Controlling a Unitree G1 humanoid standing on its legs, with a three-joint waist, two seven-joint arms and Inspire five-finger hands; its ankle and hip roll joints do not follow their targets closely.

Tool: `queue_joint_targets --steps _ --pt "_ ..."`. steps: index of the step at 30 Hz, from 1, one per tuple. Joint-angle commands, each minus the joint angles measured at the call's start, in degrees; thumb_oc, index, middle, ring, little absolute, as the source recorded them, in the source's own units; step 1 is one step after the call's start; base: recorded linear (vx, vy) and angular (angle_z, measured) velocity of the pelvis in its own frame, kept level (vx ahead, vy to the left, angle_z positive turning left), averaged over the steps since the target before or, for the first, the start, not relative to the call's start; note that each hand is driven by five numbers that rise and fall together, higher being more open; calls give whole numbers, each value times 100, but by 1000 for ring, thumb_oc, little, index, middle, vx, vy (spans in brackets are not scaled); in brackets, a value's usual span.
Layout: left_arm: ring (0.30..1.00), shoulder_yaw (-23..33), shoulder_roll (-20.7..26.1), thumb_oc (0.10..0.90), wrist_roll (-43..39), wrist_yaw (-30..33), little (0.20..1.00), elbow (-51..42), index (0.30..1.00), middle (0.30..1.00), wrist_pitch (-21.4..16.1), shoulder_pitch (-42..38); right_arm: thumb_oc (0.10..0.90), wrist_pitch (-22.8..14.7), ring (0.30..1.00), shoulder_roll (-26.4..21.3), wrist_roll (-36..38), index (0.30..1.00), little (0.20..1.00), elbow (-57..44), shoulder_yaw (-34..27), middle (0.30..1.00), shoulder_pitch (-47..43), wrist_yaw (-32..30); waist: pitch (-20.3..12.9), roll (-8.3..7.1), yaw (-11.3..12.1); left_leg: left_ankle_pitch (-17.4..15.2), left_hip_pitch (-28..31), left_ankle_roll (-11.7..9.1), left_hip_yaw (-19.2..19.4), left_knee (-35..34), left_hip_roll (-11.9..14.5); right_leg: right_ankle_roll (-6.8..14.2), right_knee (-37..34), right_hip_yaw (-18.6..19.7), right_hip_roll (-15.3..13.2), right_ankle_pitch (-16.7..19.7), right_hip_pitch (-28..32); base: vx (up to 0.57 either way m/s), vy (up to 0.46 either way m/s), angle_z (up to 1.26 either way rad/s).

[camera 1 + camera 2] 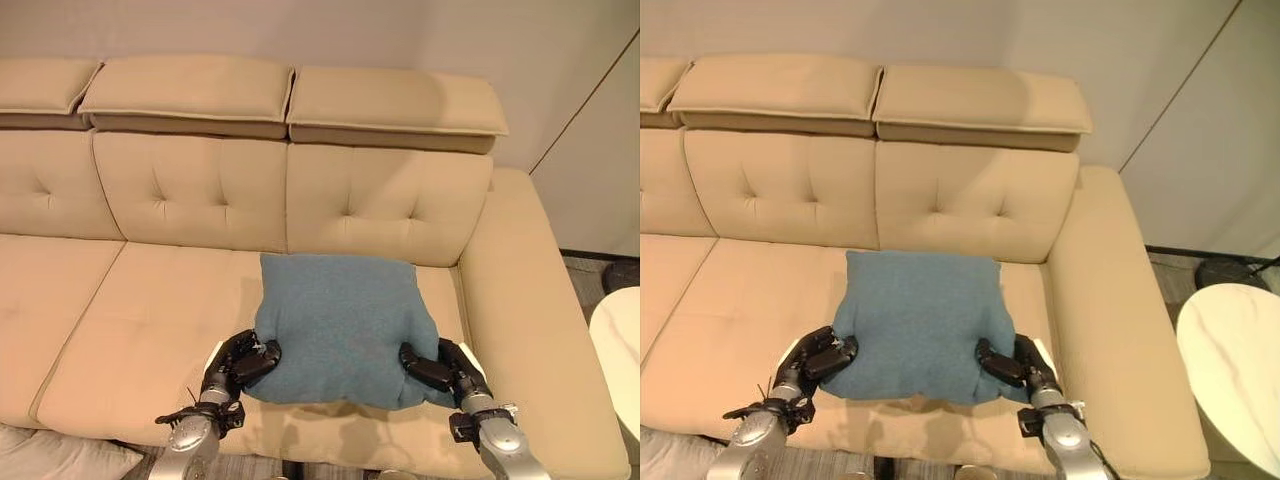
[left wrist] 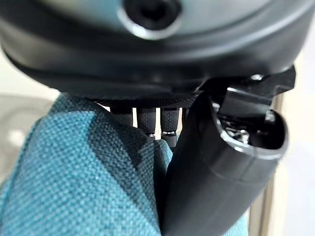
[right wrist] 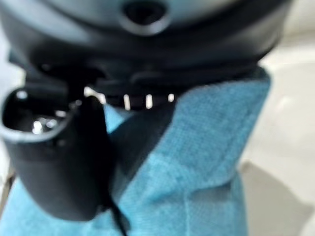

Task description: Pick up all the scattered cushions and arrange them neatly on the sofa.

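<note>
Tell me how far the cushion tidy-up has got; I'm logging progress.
Done: no cushion is arranged yet against the beige tufted sofa backrest. In hand: the blue-teal fabric cushion is held above the seat, pinched by the left hand and right hand. Left: releasing it neatly, then possibly the pale cushion-like thing on the floor.

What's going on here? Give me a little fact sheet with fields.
Held item: blue cushion
Left hand: curled on the cushion's lower left corner
Right hand: curled on its lower right corner
Cushion position: over the seat of the beige sofa, top edge near the backrest
Nearby: round white table on the robot's right
</note>
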Motion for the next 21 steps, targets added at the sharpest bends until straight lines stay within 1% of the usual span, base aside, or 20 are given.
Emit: queue_joint_targets --steps 1,5,6,7,9,10,12,13,15,17,19,20,21 --pt "300 -250 -50 400 307 -122 300 -1115 300 300 -1123 -932 400 -1084 300 155 -59 300 300 -1399 -6 300 -772 -180 -734 -169 10 -425 -115 58 -73 81 -200 306 414 14 -105 -538 -85 46 -50 -7" --pt "300 -294 -15 400 659 290 300 -1370 300 300 -1368 -1458 400 -1213 300 44 -347 300 300 -1577 73 300 -1137 -519 -794 -132 -1 -421 -120 -2 -100 15 -142 293 188 -32 -56 -549 38 41 -48 -1" --pt "300 -295 -17 400 665 297 300 -1367 300 300 -1368 -1466 400 -1214 300 45 -350 300 300 -1572 74 300 -1146 -523 -787 -131 -3 -422 -119 -3 -103 15 -141 292 181 -35 -55 -547 42 20 -37 4" --pt "300 -349 24 400 915 636 300 -1465 300 300 -1515 -1856 400 -1317 300 -64 -582 300 300 -1667 144 300 -1484 -811 -800 -119 -2 -417 -149 -27 -125 15 -124 286 96 -36 -33 -547 61 -4 -33 7" --pt "300 -465 39 400 1145 1042 300 -1473 300 300 -1644 -2382 400 -1373 300 -169 -865 300 300 -1680 283 300 -1982 -1176 -756 -95 -1 -388 -225 -53 -122 15 -107 288 65 -63 -28 -543 10 -41 -26 4" --pt "300 -466 34 400 1155 1056 300 -1458 300 300 -1648 -2409 400 -1376 300 -169 -874 300 300 -1664 286 300 -2010 -1189 -743 -92 -3 -386 -231 -53 -124 15 -107 287 68 -64 -28 -543 3 -65 -15 -1" --pt "300 -648 14 400 1329 1482 300 -1338 300 300 -1743 -3060 400 -1390 300 -283 -1305 300 300 -1607 457 300 -2652 -1671 -630 -74 12 -319 -415 -68 -152 15 -97 290 59 -77 -31 -517 -127 -196 -19 2" --pt "300 -821 -23 400 1520 1885 300 -1150 300 300 -1803 -3641 400 -1392 300 -366 -1722 300 300 -1481 636 300 -3192 -2147 -501 -54 20 -238 -645 -74 -198 15 -97 286 61 -71 -38 -472 -344 -328 -20 6" --pt "300 -1008 -85 400 1787 2330 300 -848 300 300 -1831 -4323 400 -1306 300 -507 -2185 300 300 -1199 858 300 -3879 -2665 -339 -22 28 -104 -1007 -85 -262 15 -94 276 78 -86 -49 -400 -684 -293 -13 10" --pt "300 -1141 -128 400 1936 2674 300 -552 300 300 -1861 -4813 400 -1199 300 -669 -2540 300 300 -956 1039 300 -4417 -3059 -202 2 25 5 -1326 -96 -322 15 -110 264 106 -61 -65 -311 -1014 -242 1 20" --pt "300 -1295 -168 400 2014 3061 300 -2 300 300 -1878 -5502 400 -1061 300 -803 -2733 300 300 -401 1295 300 -5183 -3488 -101 6 13 167 -1807 -122 -355 15 -142 259 198 -29 -81 -189 -1508 -281 -2 30" --pt "300 -1437 -101 400 1946 3233 300 670 300 300 -1825 -6112 400 -961 300 -850 -2648 300 300 212 1536 300 -5865 -3715 -92 -9 9 295 -2212 -150 -374 15 -175 261 201 16 -92 -68 -1873 -252 2 17" --pt "300 -1503 -51 400 1903 3290 300 1101 300 300 -1768 -6460 400 -907 300 -841 -2590 300 300 557 1651 300 -6222 -3832 -99 -9 15 327 -2397 -170 -366 15 -185 275 174 28 -86 -10 -2038 -199 -4 5"
